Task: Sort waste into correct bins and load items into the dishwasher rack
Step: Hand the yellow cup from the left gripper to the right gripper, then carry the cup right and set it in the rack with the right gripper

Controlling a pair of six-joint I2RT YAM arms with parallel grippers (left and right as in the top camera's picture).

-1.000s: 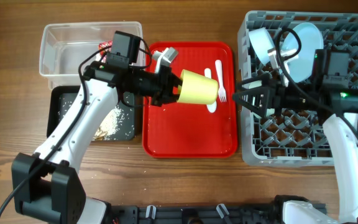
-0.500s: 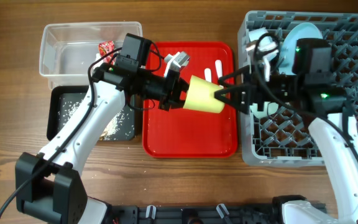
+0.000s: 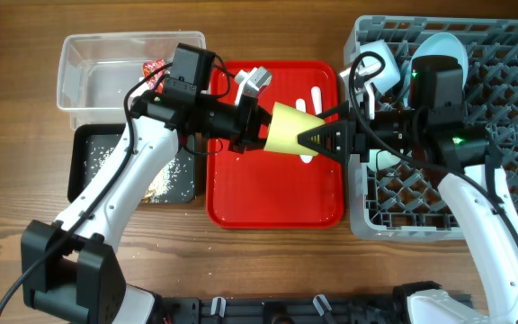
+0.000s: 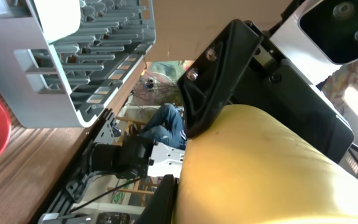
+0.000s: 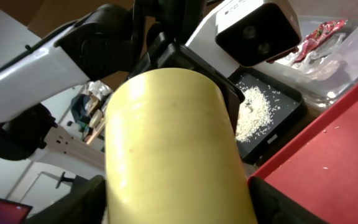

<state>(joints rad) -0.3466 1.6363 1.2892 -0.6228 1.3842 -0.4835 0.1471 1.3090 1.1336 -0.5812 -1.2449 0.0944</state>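
The small yellow cup (image 3: pixel 288 133) hangs on its side above the red tray (image 3: pixel 268 202), held from both ends. My left gripper (image 3: pixel 259 128) is shut on its left end; in the left wrist view the cup (image 4: pixel 260 162) fills the frame beside one black finger (image 4: pixel 166 199). My right gripper (image 3: pixel 320 139) reaches in from the dishwasher rack (image 3: pixel 360 211) and clasps the cup's right end. In the right wrist view its fingers (image 5: pixel 89 199) press on both sides of the cup (image 5: pixel 173 137). Two pale bowls (image 3: pixel 379 61) and the plate (image 3: pixel 441 56) stand in the rack.
White utensils (image 3: pixel 316 97) lie at the red tray's far right. The clear tub (image 3: pixel 97 54) at the back left holds the red-and-white wrapper (image 3: pixel 154 67). In front of it the black tray (image 3: pixel 84 175) holds rice crumbs (image 3: pixel 162 175).
My left arm held the cup almost still over the red tray. My right arm came leftward out of the rack and narrowed its fingers around the cup's free end.
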